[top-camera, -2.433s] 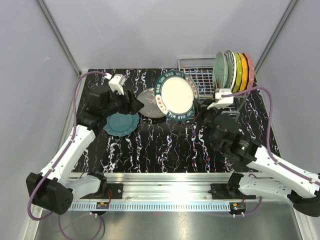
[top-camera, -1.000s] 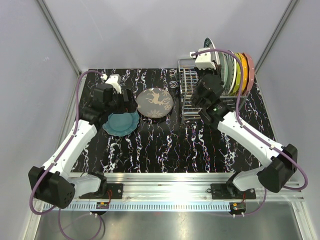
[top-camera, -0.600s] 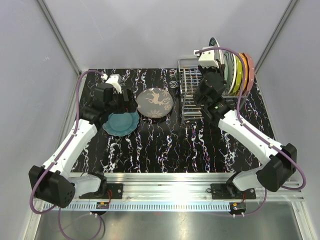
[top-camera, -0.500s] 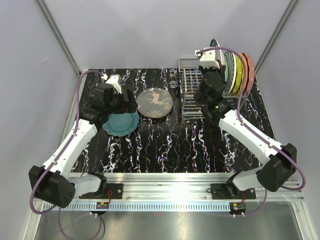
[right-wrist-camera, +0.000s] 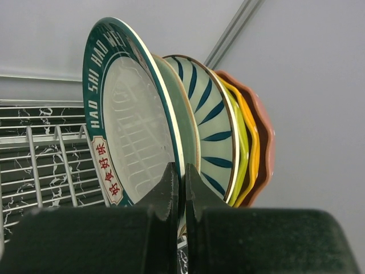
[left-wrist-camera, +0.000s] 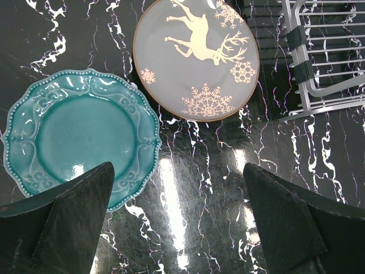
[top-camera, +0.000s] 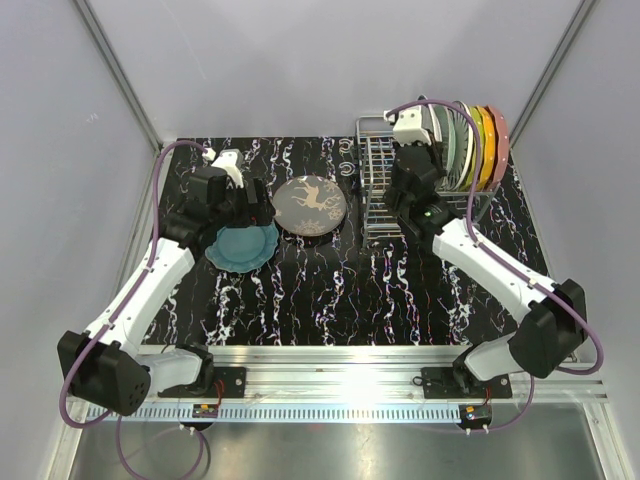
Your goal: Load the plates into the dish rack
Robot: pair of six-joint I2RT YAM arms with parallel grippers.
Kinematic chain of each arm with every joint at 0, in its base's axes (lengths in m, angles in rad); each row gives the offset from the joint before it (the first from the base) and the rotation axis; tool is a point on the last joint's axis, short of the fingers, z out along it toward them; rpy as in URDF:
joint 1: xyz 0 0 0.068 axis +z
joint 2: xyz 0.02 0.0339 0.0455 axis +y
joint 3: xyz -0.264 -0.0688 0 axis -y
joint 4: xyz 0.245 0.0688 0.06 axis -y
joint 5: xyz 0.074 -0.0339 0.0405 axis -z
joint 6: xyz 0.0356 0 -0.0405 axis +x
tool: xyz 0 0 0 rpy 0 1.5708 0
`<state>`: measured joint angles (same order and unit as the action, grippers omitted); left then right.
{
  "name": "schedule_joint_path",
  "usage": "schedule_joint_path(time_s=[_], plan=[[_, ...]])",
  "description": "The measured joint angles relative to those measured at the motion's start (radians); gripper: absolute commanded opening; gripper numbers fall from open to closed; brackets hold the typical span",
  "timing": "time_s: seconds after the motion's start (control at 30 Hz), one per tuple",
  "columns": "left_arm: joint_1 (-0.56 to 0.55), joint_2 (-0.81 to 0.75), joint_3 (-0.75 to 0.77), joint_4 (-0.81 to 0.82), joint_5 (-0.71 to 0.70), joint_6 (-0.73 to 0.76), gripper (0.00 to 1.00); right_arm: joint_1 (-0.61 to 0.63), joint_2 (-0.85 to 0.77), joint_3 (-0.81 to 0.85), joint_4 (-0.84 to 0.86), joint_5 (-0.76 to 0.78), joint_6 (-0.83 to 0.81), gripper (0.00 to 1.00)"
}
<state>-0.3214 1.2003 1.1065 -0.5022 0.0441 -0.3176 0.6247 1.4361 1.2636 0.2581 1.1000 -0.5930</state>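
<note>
The chrome dish rack point(top-camera: 383, 190) stands at the back right, with a row of plates point(top-camera: 472, 145) upright in its right part. My right gripper point(top-camera: 424, 140) is shut on the lower rim of a green-rimmed white plate point(right-wrist-camera: 137, 131), which is upright at the left end of that row. Beside it are a pale green plate, a blue-striped one point(right-wrist-camera: 212, 114), a yellow-green one, an orange one and a pink one point(right-wrist-camera: 266, 142). My left gripper point(left-wrist-camera: 177, 168) hangs open over the table, holding nothing. A teal plate point(left-wrist-camera: 80, 137) and a grey reindeer plate point(left-wrist-camera: 197, 57) lie flat just beyond it.
The rack's left slots point(right-wrist-camera: 45, 165) hold nothing. The rack's corner point(left-wrist-camera: 319, 68) shows at the right of the left wrist view. Black marbled tabletop point(top-camera: 330, 290) stretches between the arms, with grey walls all round.
The right gripper has brought the green-rimmed plate across from over the table to the rack, in beside the standing row. The left arm has shifted slightly and its gripper has opened wider.
</note>
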Motion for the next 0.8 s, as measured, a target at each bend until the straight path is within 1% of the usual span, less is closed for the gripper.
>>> schedule_joint_path(time_s=[0.1, 0.2, 0.3, 0.5, 0.7, 0.8], plan=[[0.000, 0.001, 0.000, -0.001, 0.000, 0.000, 0.99, -0.002, 0.004, -0.005, -0.008, -0.001, 0.017, 0.00], [0.000, 0.005, 0.000, -0.002, 0.000, 0.000, 0.99, -0.003, 0.004, -0.005, -0.018, -0.001, 0.037, 0.08], [0.000, 0.012, 0.000, -0.002, 0.001, 0.000, 0.99, -0.004, 0.004, -0.006, -0.026, -0.002, 0.056, 0.11], [0.000, 0.014, 0.000, -0.005, 0.001, 0.000, 0.99, -0.004, 0.004, -0.006, -0.046, -0.018, 0.082, 0.25], [0.000, 0.015, 0.001, -0.006, 0.001, 0.000, 0.99, -0.004, 0.004, -0.006, -0.048, -0.029, 0.102, 0.29], [0.000, 0.019, 0.009, -0.009, 0.001, 0.000, 0.99, -0.004, 0.004, -0.005, -0.061, -0.029, 0.110, 0.33]])
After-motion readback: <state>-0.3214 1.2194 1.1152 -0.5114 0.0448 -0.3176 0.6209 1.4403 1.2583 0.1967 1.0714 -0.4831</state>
